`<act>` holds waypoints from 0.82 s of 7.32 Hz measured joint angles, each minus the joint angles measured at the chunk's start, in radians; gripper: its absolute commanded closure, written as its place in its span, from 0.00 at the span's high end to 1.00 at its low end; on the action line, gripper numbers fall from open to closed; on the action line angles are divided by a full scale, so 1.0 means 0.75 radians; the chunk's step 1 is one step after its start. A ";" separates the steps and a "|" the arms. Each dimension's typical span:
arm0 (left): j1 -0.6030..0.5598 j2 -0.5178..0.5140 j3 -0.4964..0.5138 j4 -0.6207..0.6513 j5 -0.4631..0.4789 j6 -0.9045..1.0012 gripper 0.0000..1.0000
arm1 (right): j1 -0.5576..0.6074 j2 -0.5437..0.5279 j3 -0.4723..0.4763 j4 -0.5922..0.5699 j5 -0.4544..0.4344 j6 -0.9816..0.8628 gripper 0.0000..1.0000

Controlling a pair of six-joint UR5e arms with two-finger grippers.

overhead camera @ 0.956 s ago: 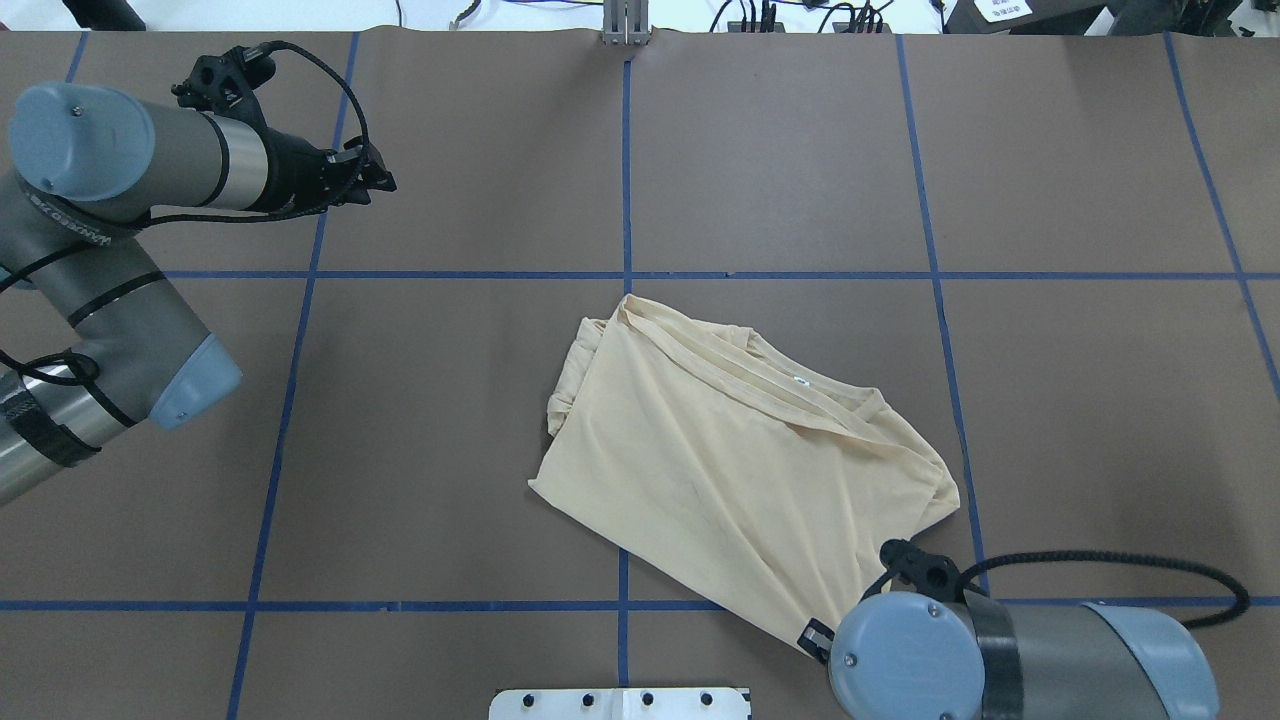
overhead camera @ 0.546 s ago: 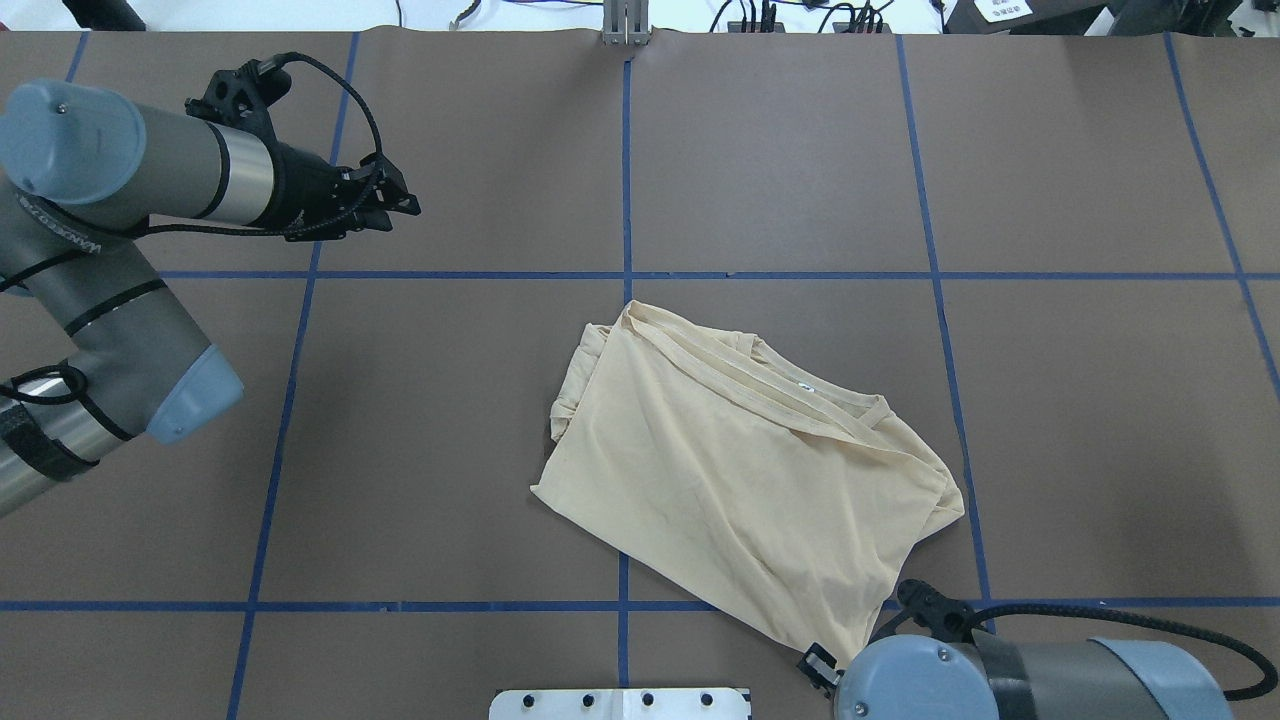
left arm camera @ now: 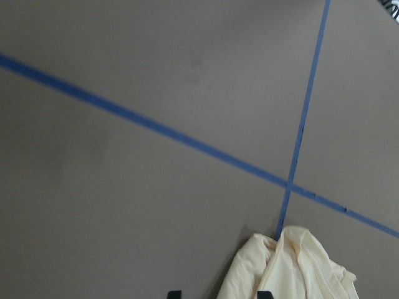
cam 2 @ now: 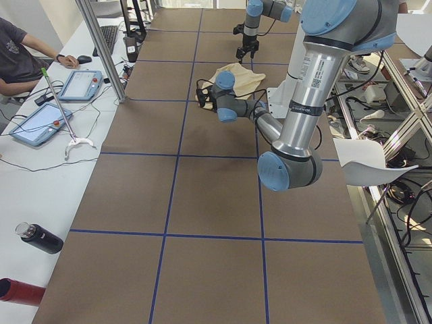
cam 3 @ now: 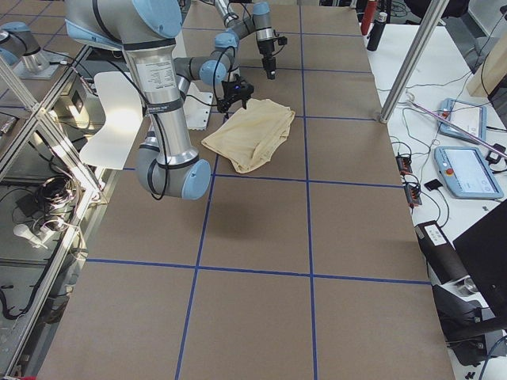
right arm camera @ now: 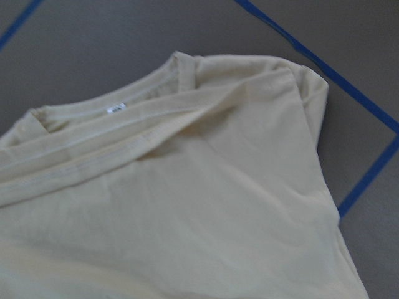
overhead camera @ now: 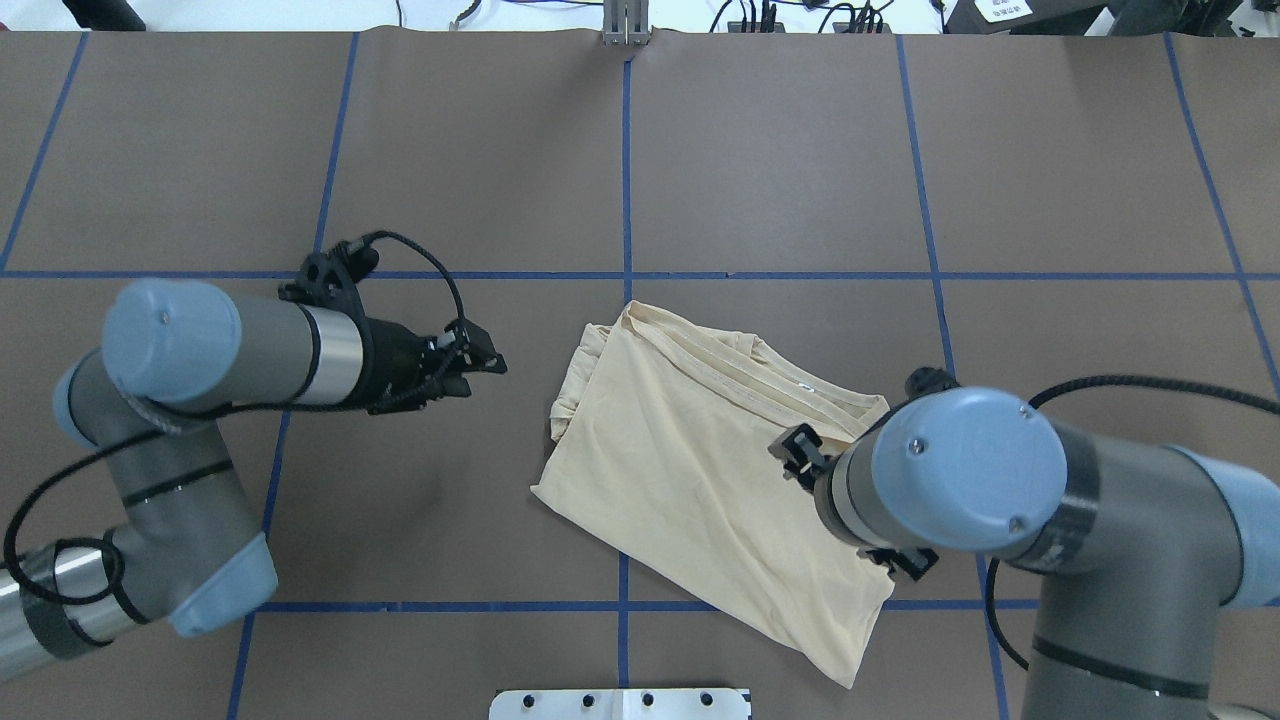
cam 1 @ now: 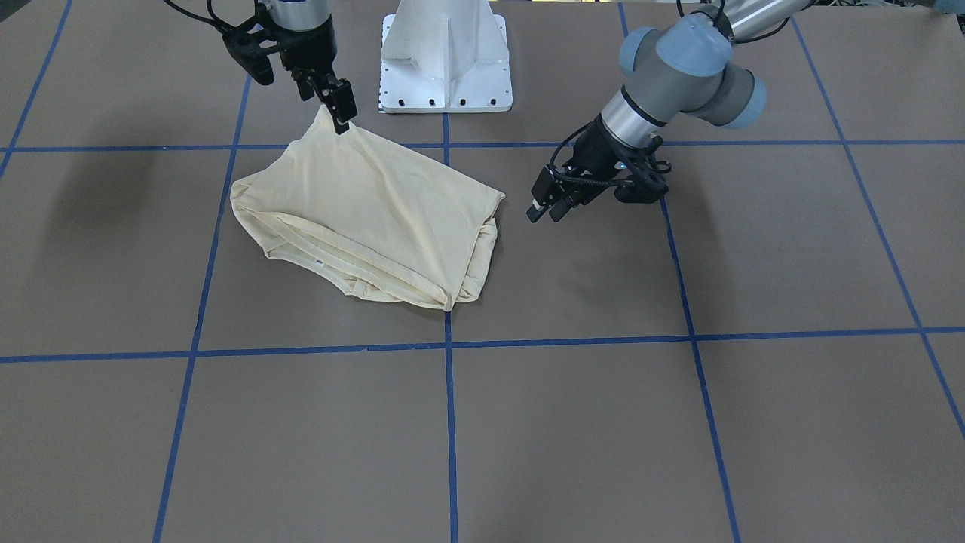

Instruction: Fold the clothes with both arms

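Note:
The cream shirt (overhead camera: 690, 480) lies folded over near the table's middle, collar and white neck tag (overhead camera: 802, 383) up, print hidden. It also shows in the front view (cam 1: 377, 219) and the right wrist view (right arm camera: 187, 205). My right gripper (cam 1: 335, 113) hangs raised above the shirt's near right part, jaws apart and empty; its wrist (overhead camera: 950, 470) hides it from overhead. The shirt's near corner (overhead camera: 850, 680) lies flat. My left gripper (overhead camera: 492, 362) is open, low, just left of the shirt's bunched left end (left arm camera: 293, 268).
The white pedestal base (cam 1: 445, 68) stands at the near edge, close to the shirt's near corner. Blue tape lines (overhead camera: 625, 150) grid the brown table. Tablets and an operator (cam 2: 20, 54) are beyond the far edge, and a metal post (cam 3: 412, 55) stands there.
My left arm swung from the far left back down to just beside the shirt. My right arm left the shirt's near corner and rose forward over the shirt. The corner now lies flat.

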 measured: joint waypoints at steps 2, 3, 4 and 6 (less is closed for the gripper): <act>0.182 0.006 -0.012 0.070 0.171 -0.022 0.56 | 0.215 0.023 -0.147 0.127 0.092 -0.239 1.00; 0.237 -0.004 -0.005 0.092 0.207 -0.024 0.55 | 0.295 0.024 -0.226 0.190 0.154 -0.336 1.00; 0.276 -0.012 0.002 0.104 0.233 -0.024 0.55 | 0.339 0.022 -0.278 0.221 0.183 -0.401 1.00; 0.307 -0.035 0.010 0.143 0.253 -0.014 0.52 | 0.366 0.016 -0.319 0.238 0.196 -0.449 1.00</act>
